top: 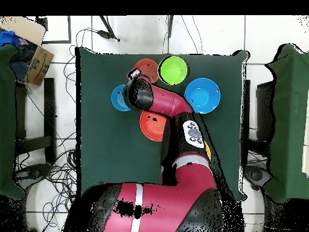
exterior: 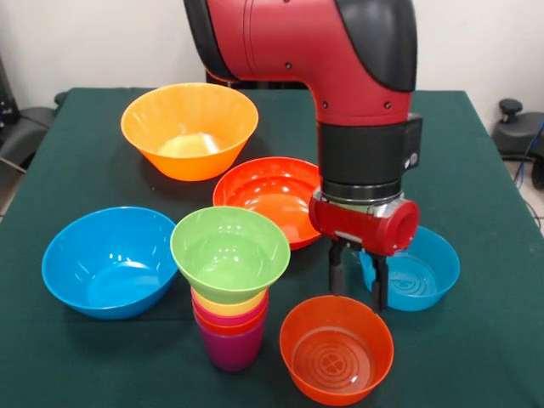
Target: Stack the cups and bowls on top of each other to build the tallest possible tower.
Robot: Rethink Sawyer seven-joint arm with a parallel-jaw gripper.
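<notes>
The tower (exterior: 230,330) stands at the front: a purple base cup with orange, crimson and yellow rims showing. The small green bowl (exterior: 229,252) sits upright on top of it and also shows in the overhead view (top: 173,69). My gripper (exterior: 358,283) is open and empty. It hangs between the small translucent orange bowl (exterior: 337,348) and the small blue bowl (exterior: 418,270), with its fingers at the orange bowl's rim. The overhead view shows the gripper (top: 134,75) between these two bowls (top: 146,65) (top: 119,98).
The large orange-yellow bowl (exterior: 189,127), the wide shallow red-orange bowl (exterior: 270,195) and the large blue bowl (exterior: 109,259) rest apart on the green table (exterior: 476,170). In the overhead view my arm hides most of the orange-yellow bowl.
</notes>
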